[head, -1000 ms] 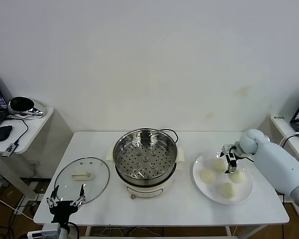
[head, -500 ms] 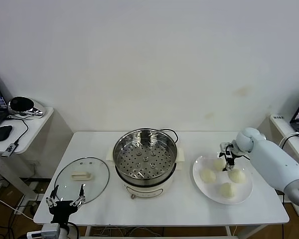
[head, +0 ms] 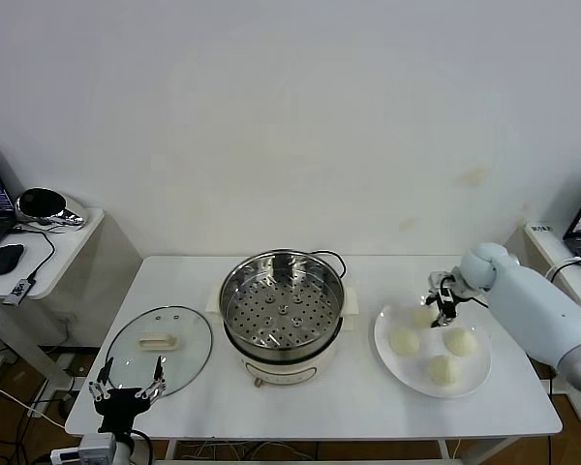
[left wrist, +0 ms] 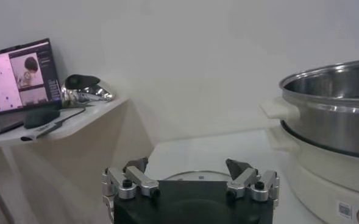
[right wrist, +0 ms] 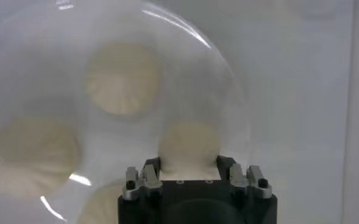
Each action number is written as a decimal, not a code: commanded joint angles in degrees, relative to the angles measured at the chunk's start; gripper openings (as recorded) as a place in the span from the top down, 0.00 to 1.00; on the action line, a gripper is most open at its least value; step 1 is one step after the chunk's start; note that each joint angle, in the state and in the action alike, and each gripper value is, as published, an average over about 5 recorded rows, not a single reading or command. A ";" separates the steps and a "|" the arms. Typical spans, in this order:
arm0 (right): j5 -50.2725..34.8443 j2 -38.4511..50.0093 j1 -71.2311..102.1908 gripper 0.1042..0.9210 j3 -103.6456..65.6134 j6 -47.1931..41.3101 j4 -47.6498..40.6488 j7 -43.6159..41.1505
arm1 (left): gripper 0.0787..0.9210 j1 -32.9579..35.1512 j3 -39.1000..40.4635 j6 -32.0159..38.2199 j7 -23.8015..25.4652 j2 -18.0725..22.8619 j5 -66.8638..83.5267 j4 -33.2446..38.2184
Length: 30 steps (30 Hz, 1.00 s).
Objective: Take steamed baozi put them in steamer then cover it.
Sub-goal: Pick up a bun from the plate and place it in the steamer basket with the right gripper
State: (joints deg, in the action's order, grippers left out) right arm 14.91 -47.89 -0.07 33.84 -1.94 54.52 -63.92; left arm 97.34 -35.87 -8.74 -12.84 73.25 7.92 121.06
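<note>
The right tool [head: 439, 306] had closed around the far baozi [right wrist: 189, 144] and lifted slightly above the white plate [head: 392, 360], which held four baozi. The steamer [head: 282, 315] stood empty mid-counter [head: 368, 407], its cover [head: 160, 349] lying left. The left tool [head: 128, 392] hung wide open, empty-handed.

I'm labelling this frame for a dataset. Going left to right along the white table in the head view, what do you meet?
Left gripper, open at the table's near left corner → glass lid → steamer → white plate with the baozi, where the right gripper has closed on the far baozi.
</note>
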 commanded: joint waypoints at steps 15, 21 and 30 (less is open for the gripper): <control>-25.56 -15.03 -34.75 0.42 29.55 10.86 6.89 2.12 | 0.12 -0.89 -0.27 0.30 -0.03 -1.39 1.88 -1.27; -22.86 -24.90 -33.03 0.41 32.16 19.12 1.16 3.62 | 0.12 -1.17 -0.61 0.31 -0.11 -1.49 2.10 -1.34; -12.24 -33.35 -28.05 0.40 34.99 30.39 -5.72 5.44 | 0.12 -0.94 -1.98 0.20 -0.13 -1.26 2.26 -0.49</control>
State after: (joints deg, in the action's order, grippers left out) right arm -2.82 -71.29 -28.35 63.91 17.81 54.03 -59.86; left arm 96.51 -37.82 -8.51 -12.95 72.11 10.16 120.68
